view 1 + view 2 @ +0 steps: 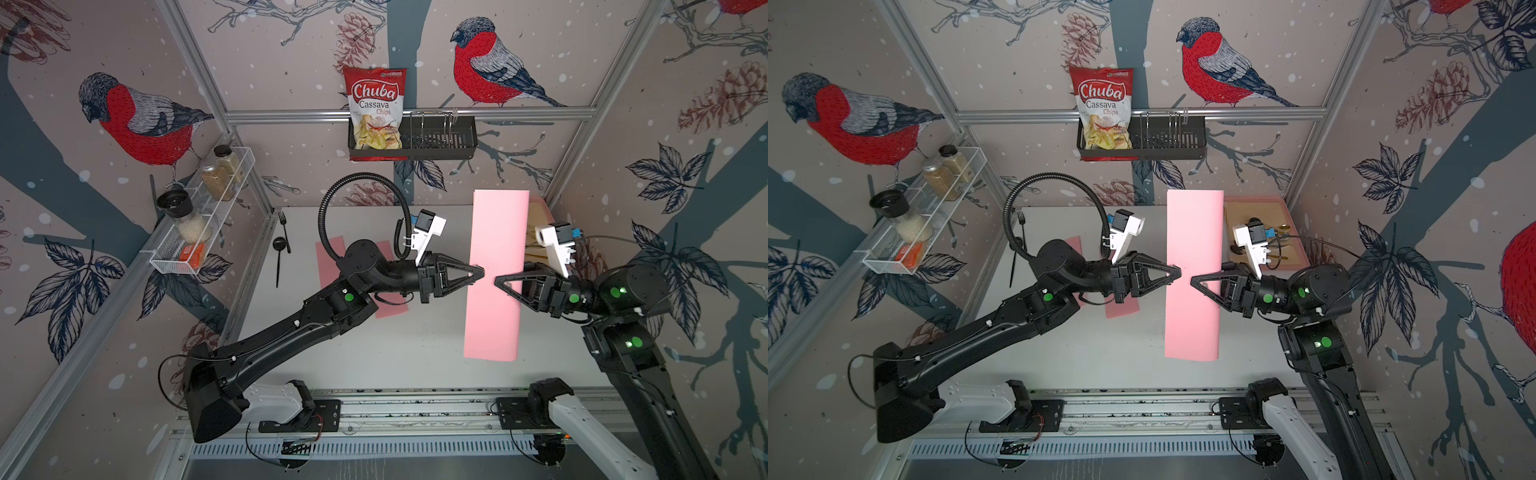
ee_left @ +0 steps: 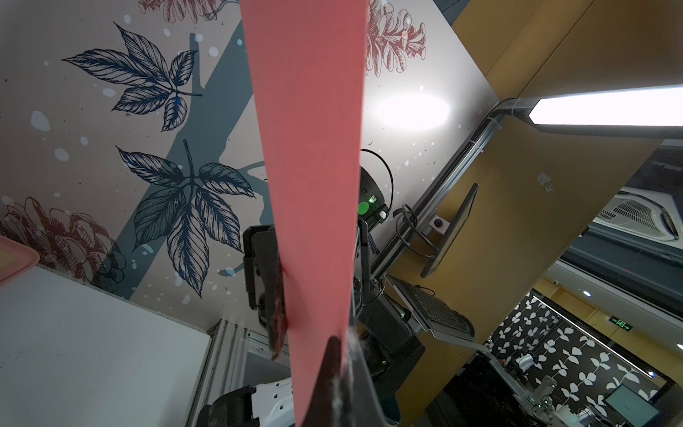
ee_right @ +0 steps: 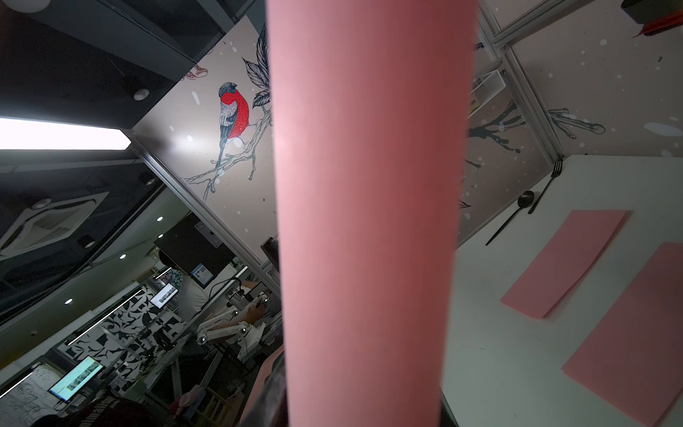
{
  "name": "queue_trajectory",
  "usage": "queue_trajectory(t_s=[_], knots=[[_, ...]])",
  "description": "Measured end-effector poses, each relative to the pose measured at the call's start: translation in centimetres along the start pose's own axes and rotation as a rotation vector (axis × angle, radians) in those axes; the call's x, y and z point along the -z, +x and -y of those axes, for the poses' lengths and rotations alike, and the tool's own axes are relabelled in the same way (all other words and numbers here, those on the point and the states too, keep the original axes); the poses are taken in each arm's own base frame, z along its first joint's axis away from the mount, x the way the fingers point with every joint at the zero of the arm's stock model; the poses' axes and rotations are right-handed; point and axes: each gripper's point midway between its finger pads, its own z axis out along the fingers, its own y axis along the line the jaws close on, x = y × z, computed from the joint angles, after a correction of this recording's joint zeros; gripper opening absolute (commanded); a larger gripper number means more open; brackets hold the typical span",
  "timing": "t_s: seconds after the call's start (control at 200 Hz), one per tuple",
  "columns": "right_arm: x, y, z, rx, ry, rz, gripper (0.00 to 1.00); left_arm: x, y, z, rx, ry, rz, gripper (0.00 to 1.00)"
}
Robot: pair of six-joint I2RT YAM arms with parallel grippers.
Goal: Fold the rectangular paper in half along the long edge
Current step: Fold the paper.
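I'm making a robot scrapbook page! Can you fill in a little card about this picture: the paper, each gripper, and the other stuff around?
paper: pink paper, lifted in the air above the table
left gripper: shut on the pink paper's edge
right gripper: at the paper from the opposite side; open or shut is unclear
also on table: two more pink sheets, black spoon, black fork
back rack: chips bag

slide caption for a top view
Left gripper pinches the long edge of a raised pink paper; right gripper overlaps it from the opposite side.
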Motion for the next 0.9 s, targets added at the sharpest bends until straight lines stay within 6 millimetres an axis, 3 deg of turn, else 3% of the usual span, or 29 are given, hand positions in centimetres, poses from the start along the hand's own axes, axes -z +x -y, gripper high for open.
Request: queue_trajectory(t_s=[0.595, 0.901], knots=[[-0.3, -1.9, -0.3, 0.028, -0.028, 0.066, 0.43, -0.1, 0.3, 0.2, -0.003, 0.006, -0.007, 0.0], [-0.3, -2.6, -0.2, 0.015, -0.054, 0.111, 0.3, -0.2, 0.3, 0.2, -0.008, 0.005, -0.008, 0.0]])
